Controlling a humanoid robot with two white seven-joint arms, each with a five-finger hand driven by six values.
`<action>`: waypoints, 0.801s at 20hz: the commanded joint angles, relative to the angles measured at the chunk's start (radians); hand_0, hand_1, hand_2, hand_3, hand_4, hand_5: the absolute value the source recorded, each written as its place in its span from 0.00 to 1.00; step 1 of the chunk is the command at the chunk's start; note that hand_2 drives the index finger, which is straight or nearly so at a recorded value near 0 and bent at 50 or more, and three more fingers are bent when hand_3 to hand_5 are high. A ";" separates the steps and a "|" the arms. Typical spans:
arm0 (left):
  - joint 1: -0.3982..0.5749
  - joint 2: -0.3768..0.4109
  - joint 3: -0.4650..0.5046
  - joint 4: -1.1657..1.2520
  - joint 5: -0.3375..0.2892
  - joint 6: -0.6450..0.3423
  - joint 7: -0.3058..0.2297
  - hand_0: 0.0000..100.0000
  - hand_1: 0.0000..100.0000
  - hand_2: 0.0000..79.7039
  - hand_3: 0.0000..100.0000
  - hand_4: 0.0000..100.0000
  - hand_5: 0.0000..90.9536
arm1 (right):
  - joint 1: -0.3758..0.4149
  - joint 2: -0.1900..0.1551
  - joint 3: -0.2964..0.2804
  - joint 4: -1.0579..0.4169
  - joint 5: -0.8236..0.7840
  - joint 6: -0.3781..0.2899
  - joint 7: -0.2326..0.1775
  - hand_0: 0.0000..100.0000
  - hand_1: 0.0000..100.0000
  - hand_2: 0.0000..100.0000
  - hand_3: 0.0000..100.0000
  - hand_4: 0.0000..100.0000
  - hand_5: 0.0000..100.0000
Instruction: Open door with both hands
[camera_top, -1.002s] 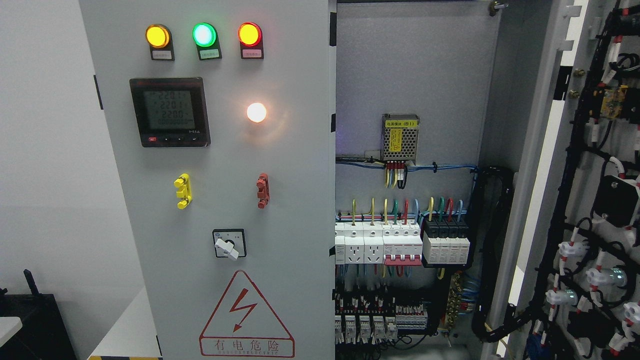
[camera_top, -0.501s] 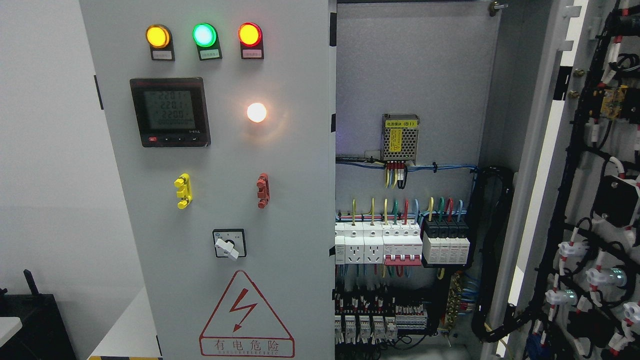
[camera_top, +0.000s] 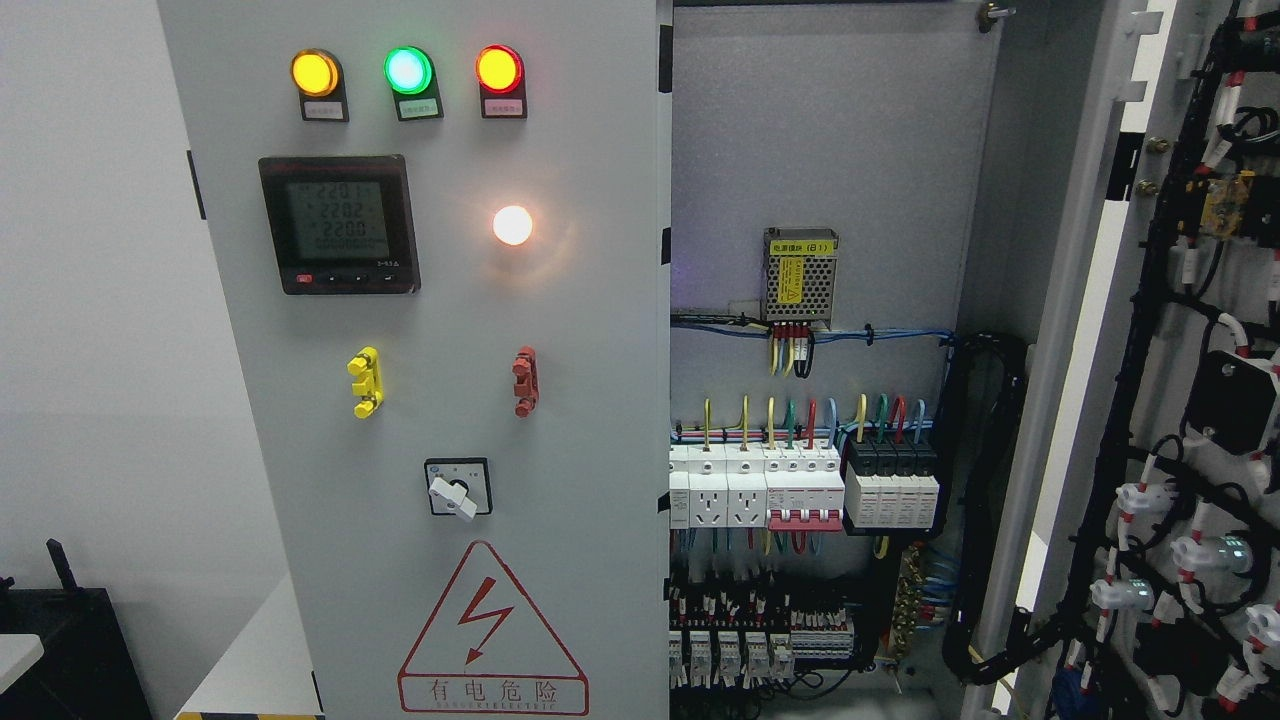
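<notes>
A grey electrical cabinet fills the head view. Its left door (camera_top: 560, 330) stands closed, carrying three lit indicator lamps (camera_top: 408, 70), a black digital meter (camera_top: 340, 224), a glowing white lamp (camera_top: 512, 225), a yellow handle (camera_top: 365, 382), a red handle (camera_top: 525, 381), a rotary switch (camera_top: 458, 488) and a red warning triangle (camera_top: 492, 630). The right door (camera_top: 1190, 400) is swung wide open at the picture's right, its wired inner face showing. Between them the cabinet interior (camera_top: 820, 140) lies exposed. Neither of my hands nor any arm shows.
Inside are a mesh power supply (camera_top: 800, 278), rows of breakers (camera_top: 800, 490) with coloured wires, and terminal blocks (camera_top: 760, 640) lower down. A white wall (camera_top: 90, 300) lies left of the cabinet, with a dark object (camera_top: 60, 640) at the lower left corner.
Only the meter's digits flicker; doors and everything else stay where they were.
</notes>
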 joint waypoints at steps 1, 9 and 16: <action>-0.016 -0.188 0.386 0.188 -0.202 0.010 0.006 0.00 0.00 0.00 0.00 0.03 0.00 | 0.005 -0.008 0.008 -0.033 -0.003 0.001 -0.006 0.00 0.00 0.00 0.00 0.00 0.00; -0.017 -0.191 0.390 0.191 -0.197 0.086 0.023 0.00 0.00 0.00 0.00 0.03 0.00 | 0.054 -0.023 0.012 -0.183 0.001 0.003 -0.009 0.00 0.00 0.00 0.00 0.00 0.00; -0.028 -0.191 0.374 0.184 -0.170 0.167 0.098 0.00 0.00 0.00 0.00 0.03 0.00 | 0.212 -0.083 0.083 -0.522 0.001 -0.002 -0.011 0.00 0.00 0.00 0.00 0.00 0.00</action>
